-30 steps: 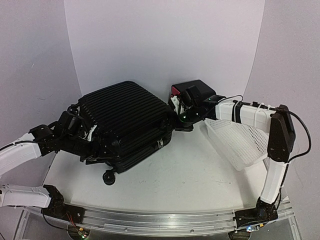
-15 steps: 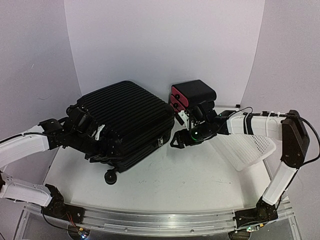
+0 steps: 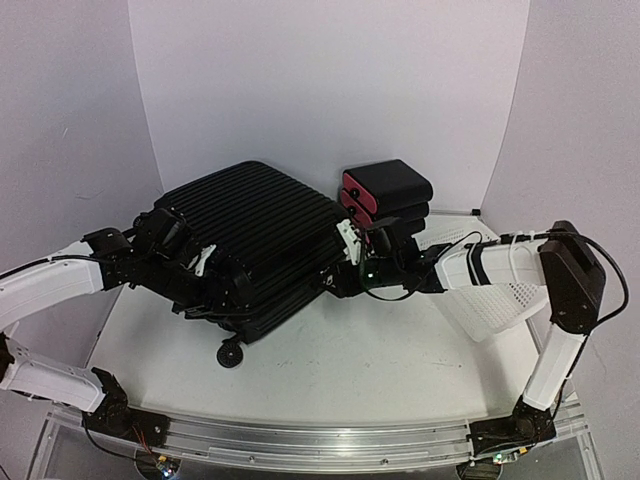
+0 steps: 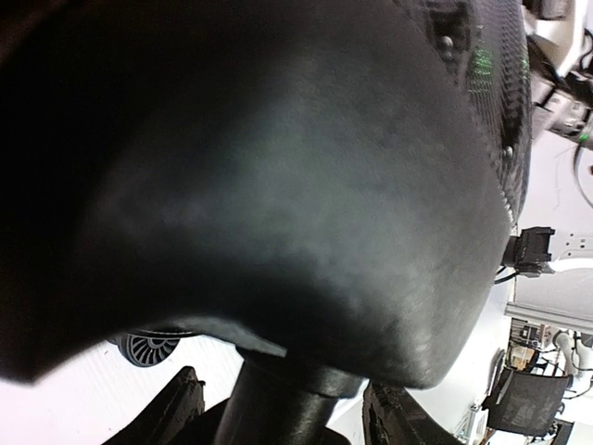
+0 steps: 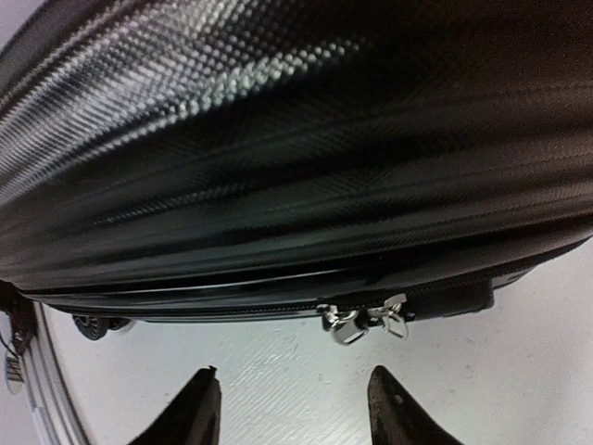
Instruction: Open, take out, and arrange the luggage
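The luggage [image 3: 250, 225], a large black ribbed suitcase, lies tilted on the white table with one wheel [image 3: 230, 352] toward the front. My left gripper [image 3: 205, 272] is at its left front corner. In the left wrist view the shell [image 4: 278, 185] fills the frame, and a black round stem [image 4: 283, 394] under the corner stands between my left gripper's [image 4: 287, 422] parted fingers, with table showing on both sides. My right gripper [image 3: 335, 280] is at the luggage's right side. It [image 5: 295, 408] is open and empty, just short of the silver zipper pulls [image 5: 366, 320] on the seam.
Two stacked black boxes with pink fronts [image 3: 385, 190] stand behind the right arm. A white mesh basket [image 3: 495, 290] leans tilted at the right, under the right forearm. A second wheel [image 4: 148, 348] shows in the left wrist view.
My right gripper has shifted slightly and come down a little, still at the luggage's right side. The left gripper has pushed further in at the corner. Both jaws have narrowed.
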### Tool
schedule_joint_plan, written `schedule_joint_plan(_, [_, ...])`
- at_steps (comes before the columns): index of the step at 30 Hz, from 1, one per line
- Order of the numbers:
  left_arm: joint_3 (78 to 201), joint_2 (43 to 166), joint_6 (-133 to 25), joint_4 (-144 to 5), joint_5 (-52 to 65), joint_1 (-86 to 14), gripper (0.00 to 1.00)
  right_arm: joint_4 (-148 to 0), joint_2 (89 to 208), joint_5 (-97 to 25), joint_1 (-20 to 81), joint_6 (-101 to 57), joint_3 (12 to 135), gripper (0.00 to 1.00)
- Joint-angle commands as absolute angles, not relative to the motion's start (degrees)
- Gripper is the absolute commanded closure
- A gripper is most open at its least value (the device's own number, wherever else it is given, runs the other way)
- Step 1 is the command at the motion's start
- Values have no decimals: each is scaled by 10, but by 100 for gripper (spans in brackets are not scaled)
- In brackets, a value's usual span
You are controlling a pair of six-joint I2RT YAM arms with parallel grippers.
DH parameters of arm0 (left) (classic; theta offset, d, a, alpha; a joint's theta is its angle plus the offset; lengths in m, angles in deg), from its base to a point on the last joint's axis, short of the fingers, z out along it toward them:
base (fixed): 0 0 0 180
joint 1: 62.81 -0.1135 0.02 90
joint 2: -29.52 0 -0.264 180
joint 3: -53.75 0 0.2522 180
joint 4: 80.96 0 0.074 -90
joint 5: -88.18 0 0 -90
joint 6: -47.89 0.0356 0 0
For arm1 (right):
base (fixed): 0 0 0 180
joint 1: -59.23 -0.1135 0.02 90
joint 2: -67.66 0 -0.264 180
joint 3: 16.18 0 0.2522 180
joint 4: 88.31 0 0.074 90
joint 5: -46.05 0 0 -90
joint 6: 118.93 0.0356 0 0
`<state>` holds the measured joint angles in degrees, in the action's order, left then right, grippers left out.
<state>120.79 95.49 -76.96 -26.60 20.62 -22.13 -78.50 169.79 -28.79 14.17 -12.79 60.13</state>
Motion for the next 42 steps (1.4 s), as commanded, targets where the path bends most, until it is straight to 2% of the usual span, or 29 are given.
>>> schedule_joint_plan(1, [1277,950,-798,-308,263,-221,56,-879,1716,-325,145,-113,590,55])
schedule_joint_plan(6, [1293,950,-801,-311,270,-221,59,-912,1728,-310,145,-119,580,58])
schedule_joint_plan(16, [1303,949,-813,-332,292,-221,63,-963,1754,-321,145,-120,579,72])
schedule_joint_plan(20, [1308,952,-816,-338,297,-220,64,-968,1755,-338,145,-119,579,86])
schedule_joint_plan(25, [1311,958,-825,-355,303,-220,64,-969,1753,-323,145,-120,577,92])
schedule_joint_plan(28, [1317,970,-829,-369,313,-219,65,-970,1755,-330,145,-118,574,100])
schedule_joint_plan(37, [1333,992,-839,-392,311,-217,69,-917,1719,-339,138,-106,567,100])
schedule_joint_plan(42, [1339,1014,-863,-441,311,-215,72,-902,1686,-320,96,-75,555,100])
